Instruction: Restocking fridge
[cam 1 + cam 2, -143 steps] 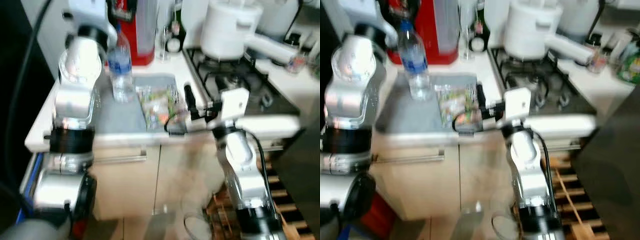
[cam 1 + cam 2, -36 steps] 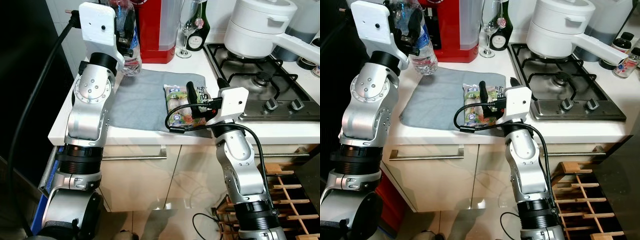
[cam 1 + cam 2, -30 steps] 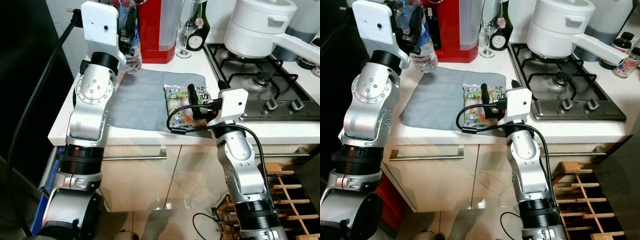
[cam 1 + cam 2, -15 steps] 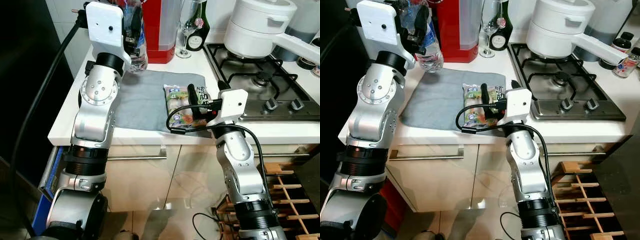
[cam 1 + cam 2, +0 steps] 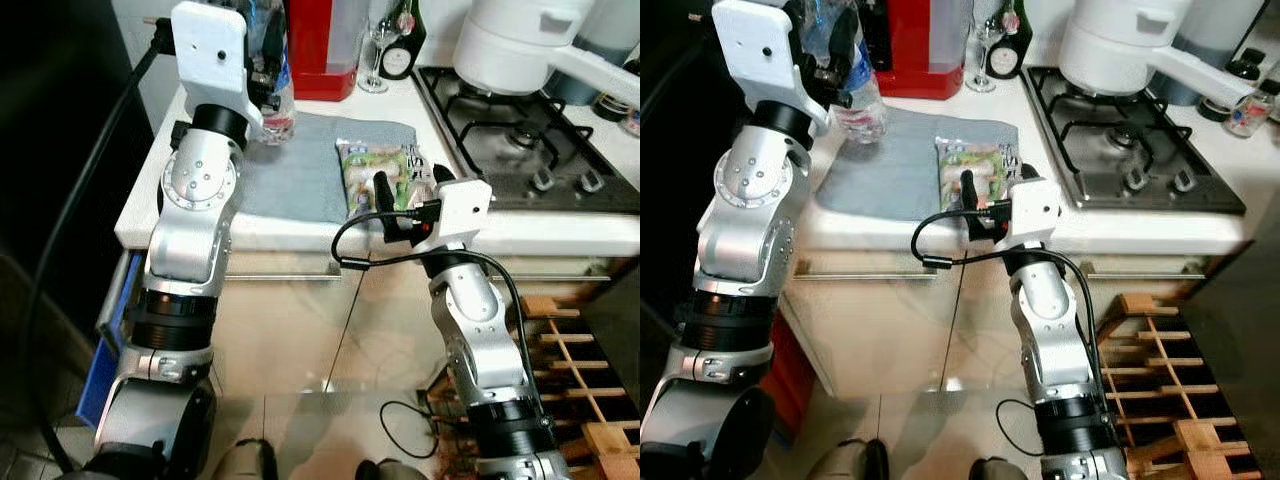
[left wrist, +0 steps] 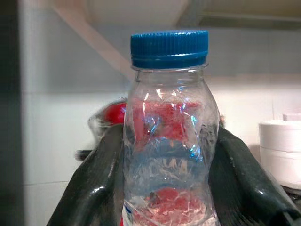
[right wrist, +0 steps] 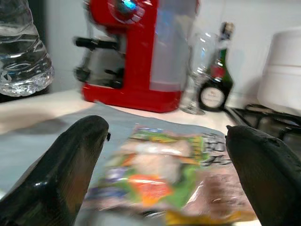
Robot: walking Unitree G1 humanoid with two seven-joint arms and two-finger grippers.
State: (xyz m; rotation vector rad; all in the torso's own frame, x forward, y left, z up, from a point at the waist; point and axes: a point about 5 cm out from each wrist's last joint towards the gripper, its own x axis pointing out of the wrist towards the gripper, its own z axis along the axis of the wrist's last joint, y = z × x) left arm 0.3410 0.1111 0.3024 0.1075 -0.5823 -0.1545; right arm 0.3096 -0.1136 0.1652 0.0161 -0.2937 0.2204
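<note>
Gripping the water bottle [image 6: 167,136] at ten o'clock, the left gripper [image 6: 164,188] clamps it; the right gripper [image 7: 169,141] gapes wide before the food packet [image 7: 164,176].

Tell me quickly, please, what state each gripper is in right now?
Left gripper: shut on the water bottle, lifted off the counter.
Right gripper: open, empty, fingers either side of the food packet on the grey cloth.

One water bottle [image 5: 852,75], one food packet [image 5: 978,165], one grey cloth [image 5: 890,165], one red machine [image 5: 915,45], one wine glass [image 5: 987,45], one dark bottle [image 5: 1008,45] and one white pot [image 5: 1120,45] are counted
</note>
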